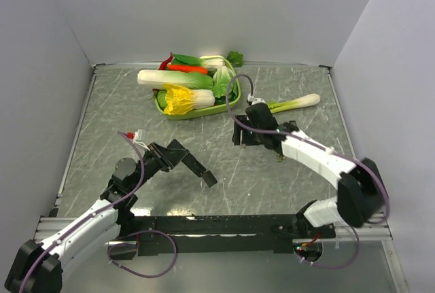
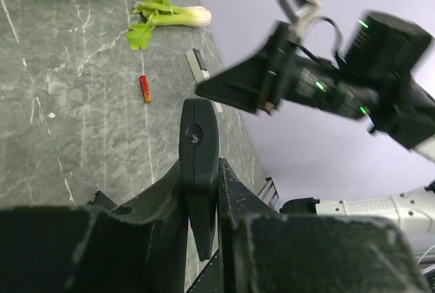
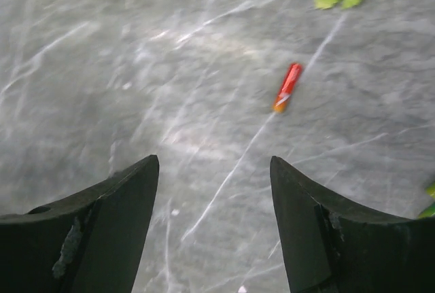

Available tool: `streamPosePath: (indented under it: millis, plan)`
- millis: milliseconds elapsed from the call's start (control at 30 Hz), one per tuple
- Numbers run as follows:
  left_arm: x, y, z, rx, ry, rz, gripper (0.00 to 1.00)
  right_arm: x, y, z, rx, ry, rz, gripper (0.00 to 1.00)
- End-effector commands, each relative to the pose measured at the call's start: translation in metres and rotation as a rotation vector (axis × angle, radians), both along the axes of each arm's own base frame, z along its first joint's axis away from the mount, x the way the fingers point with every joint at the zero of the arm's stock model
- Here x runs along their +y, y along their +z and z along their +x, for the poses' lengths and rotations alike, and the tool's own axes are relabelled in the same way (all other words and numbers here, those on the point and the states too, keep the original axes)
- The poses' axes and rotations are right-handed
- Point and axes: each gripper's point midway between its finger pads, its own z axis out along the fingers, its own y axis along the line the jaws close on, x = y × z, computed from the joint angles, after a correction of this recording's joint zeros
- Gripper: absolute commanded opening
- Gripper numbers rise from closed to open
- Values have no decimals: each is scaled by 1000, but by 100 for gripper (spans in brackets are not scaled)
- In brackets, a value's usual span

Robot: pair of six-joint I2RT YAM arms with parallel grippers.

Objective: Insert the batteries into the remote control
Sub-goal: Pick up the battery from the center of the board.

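Vegetables [image 1: 182, 97] fill green tray [image 1: 201, 112]; red battery [image 3: 287, 88] lies well apart.

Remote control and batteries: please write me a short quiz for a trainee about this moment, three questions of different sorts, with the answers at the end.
1. True or false: the left gripper is shut on the remote control.
2. Fill in the blank: the right gripper hangs above the table with its jaws ____.
3. Where is the red battery? A: in the right gripper. B: lying on the table. C: inside the remote control.
Key: 1 true; 2 open; 3 B.
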Motion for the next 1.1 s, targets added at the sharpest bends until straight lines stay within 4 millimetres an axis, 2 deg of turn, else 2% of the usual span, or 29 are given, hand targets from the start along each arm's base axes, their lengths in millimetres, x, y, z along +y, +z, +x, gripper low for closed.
streamPosePath:
  millis: [0, 33, 100, 133, 167, 200, 233, 300, 333, 500, 800, 1000, 1067]
  plan:
    - [1, 21, -3, -117, -6, -17, 1, -12, -9, 31, 74, -118, -54, 69]
    - [1, 21, -3, -121, -7, -13, 1, -17, -22, 36, 110, -134, -78, 68]
    - [1, 19, -2, -125, -8, 2, 1, -14, -19, 49, 112, -143, -77, 65]
    - [1, 18, -2, -127, -9, 7, 1, -17, -30, 53, 146, -151, -95, 65]
    - [0, 18, -2, -131, -12, 9, 1, -13, -26, 61, 141, -151, -93, 62]
    - [-1, 15, -2, -123, -15, 16, 1, -13, -38, 63, 175, -155, -116, 61]
    - [-1, 14, -1, -124, -18, 21, 1, -14, -37, 67, 184, -163, -128, 60]
    - [-3, 11, 0, -122, -26, 29, 1, -17, -52, 70, 225, -175, -154, 57]
    - [-4, 11, 0, -125, -30, 28, 1, -17, -53, 73, 233, -177, -157, 56]
    - [-7, 10, 1, -133, -45, 31, 1, -20, -75, 76, 292, -191, -194, 50]
    - [-11, 6, 1, -123, -65, 33, 1, -21, -97, 73, 342, -196, -208, 45]
    - [-12, 5, 0, -114, -72, 28, 1, -22, -105, 74, 348, -190, -221, 37]
    - [-12, 5, 0, -110, -74, 22, 1, -22, -104, 74, 339, -182, -224, 30]
